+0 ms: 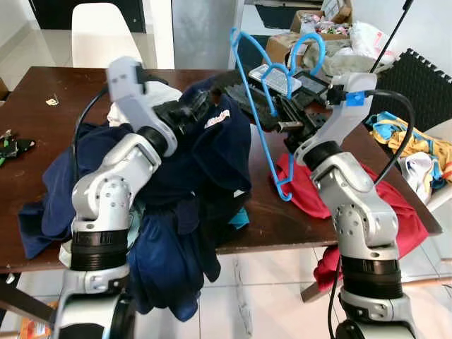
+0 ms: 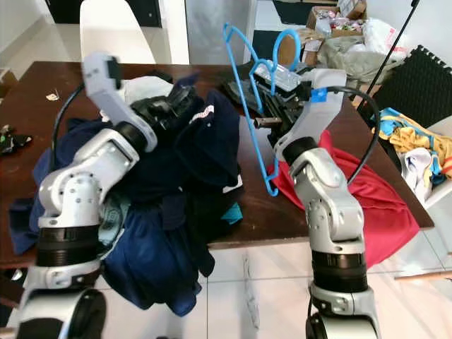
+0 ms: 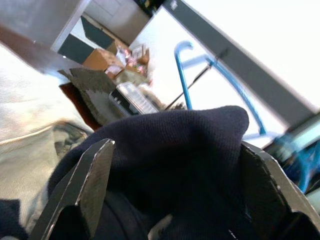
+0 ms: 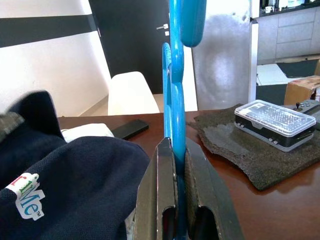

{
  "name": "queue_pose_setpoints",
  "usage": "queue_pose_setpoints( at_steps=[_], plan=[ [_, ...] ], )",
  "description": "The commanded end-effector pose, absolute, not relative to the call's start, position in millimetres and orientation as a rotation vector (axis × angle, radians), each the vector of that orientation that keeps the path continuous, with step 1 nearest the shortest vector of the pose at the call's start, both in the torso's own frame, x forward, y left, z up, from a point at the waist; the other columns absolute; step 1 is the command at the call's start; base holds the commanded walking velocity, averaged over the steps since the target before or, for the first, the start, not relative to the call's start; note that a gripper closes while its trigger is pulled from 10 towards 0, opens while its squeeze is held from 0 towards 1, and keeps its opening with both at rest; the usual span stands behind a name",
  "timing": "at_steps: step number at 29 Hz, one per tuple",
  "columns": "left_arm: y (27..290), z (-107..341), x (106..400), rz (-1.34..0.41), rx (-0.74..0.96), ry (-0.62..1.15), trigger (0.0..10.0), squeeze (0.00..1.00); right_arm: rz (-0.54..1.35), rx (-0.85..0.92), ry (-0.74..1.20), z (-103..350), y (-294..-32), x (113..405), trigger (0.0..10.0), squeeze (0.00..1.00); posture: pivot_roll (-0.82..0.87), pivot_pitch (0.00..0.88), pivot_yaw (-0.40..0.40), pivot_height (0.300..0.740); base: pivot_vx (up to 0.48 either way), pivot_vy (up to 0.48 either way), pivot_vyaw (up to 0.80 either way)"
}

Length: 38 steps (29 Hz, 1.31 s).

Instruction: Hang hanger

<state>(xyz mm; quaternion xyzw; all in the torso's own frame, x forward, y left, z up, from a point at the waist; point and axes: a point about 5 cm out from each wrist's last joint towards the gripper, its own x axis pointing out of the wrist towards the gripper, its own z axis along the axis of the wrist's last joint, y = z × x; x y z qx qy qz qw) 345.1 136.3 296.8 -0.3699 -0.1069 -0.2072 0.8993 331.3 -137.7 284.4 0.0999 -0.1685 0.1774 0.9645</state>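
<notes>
A blue plastic hanger (image 1: 263, 128) stands tilted above the brown table (image 1: 42, 134), hook uppermost. My right gripper (image 1: 280, 119) is shut on its lower bar; in the right wrist view the fingers (image 4: 160, 190) pinch the blue hanger (image 4: 175, 100) between them. A navy polo shirt (image 1: 212, 155) with a small white logo is bunched up at the table's front. My left gripper (image 3: 175, 147) is open around a fold of this navy shirt (image 3: 190, 135), lifted just left of the hanger. The left gripper (image 1: 185, 113) is partly buried in the cloth.
More navy clothes hang over the table's front edge. A red cloth (image 1: 381, 205) lies at the right edge beneath my right arm. A clear plastic case (image 4: 275, 120) sits on a dark foam mat behind the hanger. A white chair (image 1: 99, 32) stands beyond the table, and boxes are at the back right.
</notes>
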Motion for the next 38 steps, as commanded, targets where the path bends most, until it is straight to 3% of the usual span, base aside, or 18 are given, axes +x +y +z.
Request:
queue_pose_setpoints(
  at_steps=[1,5,8,11,18,23,28,33,38],
  plan=[
    [137,300,345,-0.437,-0.906,-0.232,10.0,0.0,0.362,0.206,-0.351,286,-138,329,10.0,0.0,0.08,0.174,-0.042,0.74,0.0,0.0,0.0],
    [135,303,343,-0.474,-1.003,-0.231,10.0,0.0,0.367,0.207,-0.349,286,-137,329,10.0,0.0,0.08,0.173,-0.042,0.74,0.0,0.0,0.0],
    [126,310,336,-0.556,-1.21,-0.218,10.0,0.0,0.372,0.208,-0.351,286,-135,329,10.0,0.0,0.08,0.169,-0.038,0.74,0.0,0.0,0.0],
    [121,311,331,-0.591,-1.286,-0.188,10.0,0.0,0.373,0.208,-0.352,286,-134,329,10.0,0.0,0.08,0.167,-0.034,0.74,0.0,0.0,0.0],
    [124,310,328,-0.557,-1.357,-0.152,10.0,0.0,0.37,0.209,-0.351,285,-135,329,10.0,0.0,0.08,0.175,-0.029,0.74,0.0,0.0,0.0],
    [136,301,328,-0.355,-1.375,-0.091,10.0,0.0,0.362,0.21,-0.348,284,-137,329,10.0,0.0,0.09,0.183,-0.032,0.74,0.0,0.0,0.0],
    [140,298,327,-0.265,-1.395,-0.063,10.0,0.0,0.362,0.211,-0.346,284,-137,329,10.0,0.0,0.09,0.184,-0.033,0.74,0.0,0.0,0.0],
    [141,295,329,-0.233,-1.425,-0.022,10.0,0.0,0.367,0.214,-0.348,284,-135,330,10.0,0.0,0.09,0.182,-0.035,0.74,0.0,0.0,0.0],
    [124,295,342,-0.287,-1.42,0.064,10.0,0.0,0.363,0.209,-0.353,286,-136,329,10.0,0.0,0.08,0.18,-0.032,0.74,0.0,0.0,0.0]
  ],
)
